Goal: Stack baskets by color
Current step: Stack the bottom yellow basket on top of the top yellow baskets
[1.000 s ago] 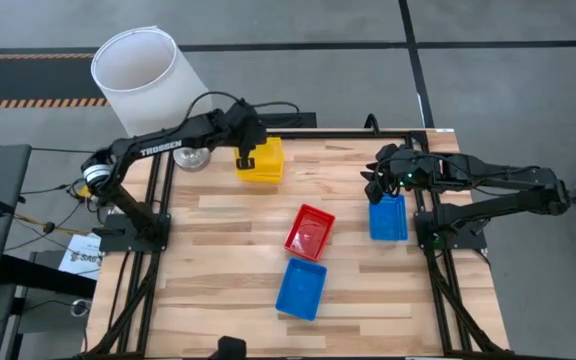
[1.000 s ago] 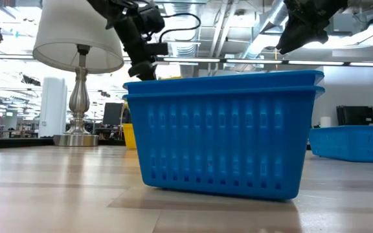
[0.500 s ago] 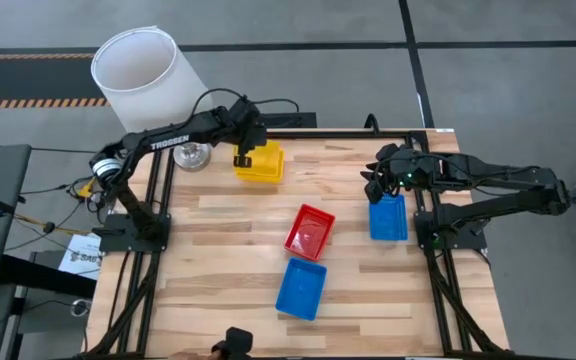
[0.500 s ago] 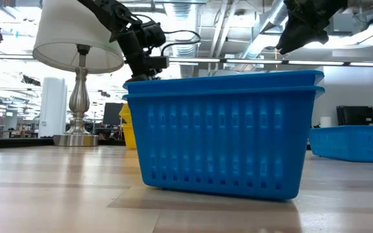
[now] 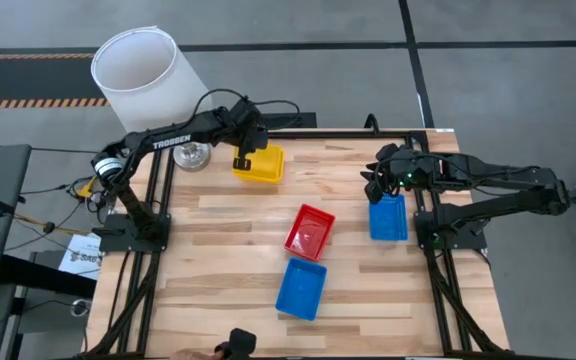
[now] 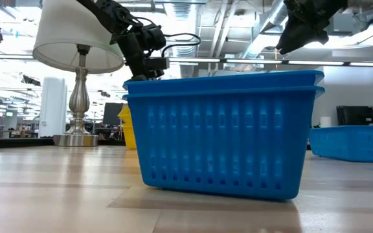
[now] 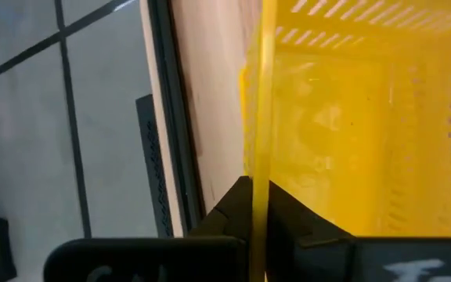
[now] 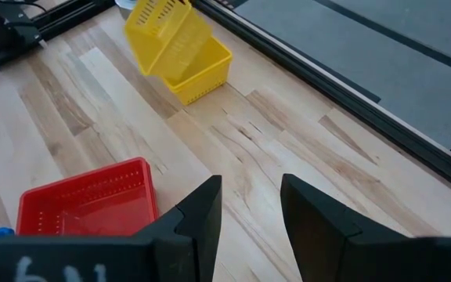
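Two fingers of the left gripper (image 5: 245, 160) pinch the rim of a tilted yellow perforated plastic basket (image 5: 260, 165) at the table's far left. Spread apart, the right gripper (image 5: 373, 183) hovers by the far end of the single blue mesh-sided basket on the right.

I see yellow baskets (image 5: 257, 163) at the counter's far edge, the top one tilted, perhaps lifted. A red basket (image 5: 309, 231) lies mid-counter, a blue stack (image 5: 301, 288) nearer, another blue basket (image 5: 388, 217) rightward.
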